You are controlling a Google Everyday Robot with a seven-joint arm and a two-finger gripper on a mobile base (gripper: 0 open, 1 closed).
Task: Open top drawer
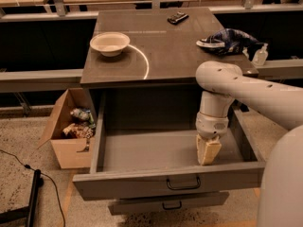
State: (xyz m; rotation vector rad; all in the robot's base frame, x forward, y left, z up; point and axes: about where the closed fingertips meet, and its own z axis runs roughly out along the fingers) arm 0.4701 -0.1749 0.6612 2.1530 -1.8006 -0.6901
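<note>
Two grey drawers in sight below the dark cabinet top (189, 56). Top drawer (132, 186): stands pulled far out toward the camera, well clear of the cabinet's front edge, with its grey floor and both side walls in plain view. Carries a small dark bail handle (182, 183) at the middle of its front panel. Lower drawer (142, 205): peeps out just beneath, far less extended, with a like handle.

Gripper (208, 150): hangs tip-down inside the top drawer, toward its right side, just behind the front panel and a little right of the handle. Tan fingers (202, 152) pressed together, only a thin seam between them, clamped on nothing. Cannot tell whether the tip touches the floor or the panel's inner face. Pale arm (251, 91): reaches in from the right, bends at a round elbow over the cabinet's right front corner, drops straight down to the wrist.

On the cabinet top: pale bowl (110, 43) near the left edge, upright; thin bright arc (143, 63) curving just right of it; small dark flat device (177, 17) at the back edge; crumpled blue-and-white bag (227, 39) at the right edge. Small clear bottle (260, 56) just right of the bag. Open cardboard box (64, 136) on the speckled floor left of the cabinet, holds crumpled wrappers. Dark cable (19, 162) trails across the floor at lower left.
</note>
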